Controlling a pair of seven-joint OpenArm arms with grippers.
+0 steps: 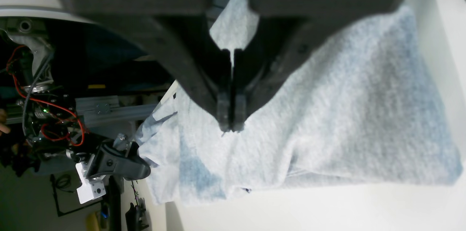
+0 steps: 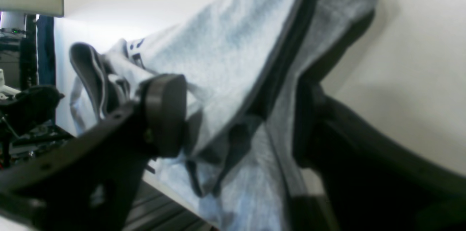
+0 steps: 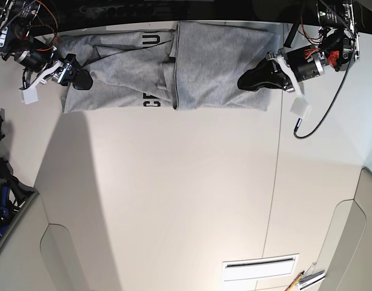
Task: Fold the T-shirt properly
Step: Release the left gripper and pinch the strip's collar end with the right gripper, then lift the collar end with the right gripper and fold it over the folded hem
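Lying along the far edge of the white table, at twelve o'clock in the base view, the T-shirt is spread flat and partly folded. One grey panel overlaps the rest along a straight edge near the garment's middle, and black lettering shows just to the nine o'clock side of that edge.

Left gripper: jaws pressed together, tips meeting in the air above the grey fabric. The wrist view shows the tips over the cloth, but not clearly whether a fold is pinched between them. In the base view this gripper sits over the shirt's three o'clock end.

Right gripper: jaws standing wide apart, one finger pad on the nine o'clock side of its wrist view and the other at three o'clock. A bunched fold of shirt lies on the table below them; neither pad is seen clamping it. In the base view this gripper is at the shirt's nine o'clock end, at the crumpled sleeve area.

A cable trails from the left arm onto the table. A slotted white plate lies near five o'clock.
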